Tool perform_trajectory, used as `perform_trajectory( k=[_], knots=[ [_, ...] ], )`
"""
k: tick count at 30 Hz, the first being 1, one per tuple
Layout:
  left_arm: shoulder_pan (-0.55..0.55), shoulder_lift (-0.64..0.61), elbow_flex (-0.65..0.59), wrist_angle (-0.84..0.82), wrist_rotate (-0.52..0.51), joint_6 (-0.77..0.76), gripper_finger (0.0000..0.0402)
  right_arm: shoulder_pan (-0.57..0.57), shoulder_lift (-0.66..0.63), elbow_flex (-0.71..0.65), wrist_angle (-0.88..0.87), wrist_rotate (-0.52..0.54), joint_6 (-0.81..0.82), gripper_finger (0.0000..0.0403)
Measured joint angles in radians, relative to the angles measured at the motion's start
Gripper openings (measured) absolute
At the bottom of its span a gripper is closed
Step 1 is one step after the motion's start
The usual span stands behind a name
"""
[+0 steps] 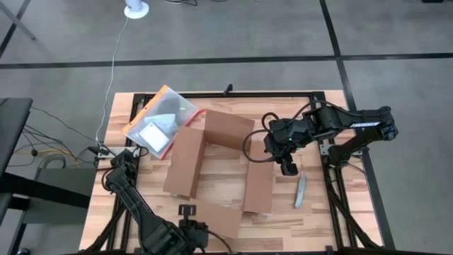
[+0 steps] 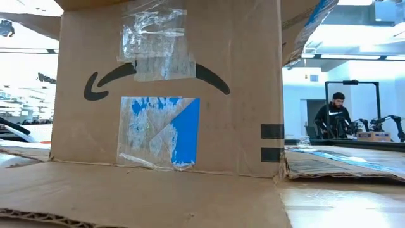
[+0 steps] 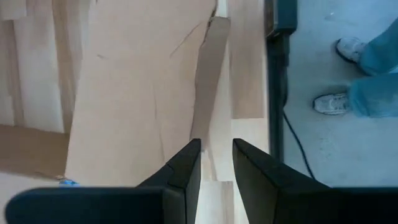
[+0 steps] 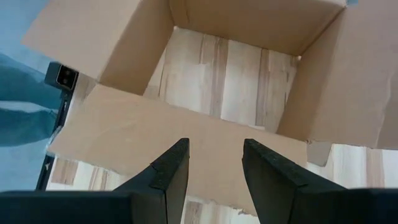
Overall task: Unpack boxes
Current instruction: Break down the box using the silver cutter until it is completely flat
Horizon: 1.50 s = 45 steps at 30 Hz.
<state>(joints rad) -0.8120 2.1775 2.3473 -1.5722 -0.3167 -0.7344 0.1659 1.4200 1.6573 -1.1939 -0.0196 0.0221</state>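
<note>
The brown cardboard box (image 1: 221,166) stands open in the middle of the table with its upper flaps sticking out above the wood. Bare table planks show inside it (image 4: 230,78). In the low view its near wall (image 2: 168,88) carries a black arrow mark and blue-and-white tape. My right gripper (image 1: 287,168) hangs open above the box's right flap (image 4: 155,137), touching nothing. My left gripper (image 1: 186,211) waits open at the table's near edge, its fingers (image 3: 186,165) above the near flap's edge (image 3: 208,81).
An orange-edged clear pouch (image 1: 161,122) lies at the far left of the table. A grey cutter (image 1: 300,190) lies to the right of the box. A person's shoes (image 3: 339,102) show on the floor beside the table, and another person (image 2: 333,114) stands in the room behind.
</note>
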Motion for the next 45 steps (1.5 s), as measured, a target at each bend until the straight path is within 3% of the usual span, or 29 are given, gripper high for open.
perform_trajectory(
  k=[6, 16, 20, 23, 26, 34, 45],
  knots=[
    [0.020, 0.003, -0.035, 0.006, -0.082, -0.007, 0.0077, 0.004, 0.000, 0.000, -0.021, 0.000, -0.004, 0.0137],
    [0.042, 0.002, -0.184, 0.018, -0.093, -0.008, 0.0077, 0.004, 0.000, 0.000, -0.021, 0.000, -0.021, 0.0137],
    [0.066, 0.002, -0.209, 0.002, -0.172, -0.076, 0.0063, 0.004, 0.000, 0.000, -0.023, 0.000, -0.022, 0.0137],
    [0.080, 0.002, -0.210, 0.002, -0.213, -0.091, 0.0020, 0.004, -0.001, 0.000, -0.031, 0.000, -0.022, 0.0137],
    [0.088, 0.002, -0.210, 0.000, -0.244, -0.092, 0.0004, 0.006, -0.001, 0.000, -0.041, 0.000, -0.017, 0.0137],
    [0.107, -0.036, -0.151, 0.000, -0.291, -0.074, 0.0000, 0.018, -0.015, 0.003, -0.057, 0.003, 0.040, 0.0133],
    [0.152, -0.230, -0.111, 0.001, -0.397, -0.045, 0.0000, 0.045, -0.122, 0.064, -0.103, 0.045, 0.151, 0.0118]
  ],
)
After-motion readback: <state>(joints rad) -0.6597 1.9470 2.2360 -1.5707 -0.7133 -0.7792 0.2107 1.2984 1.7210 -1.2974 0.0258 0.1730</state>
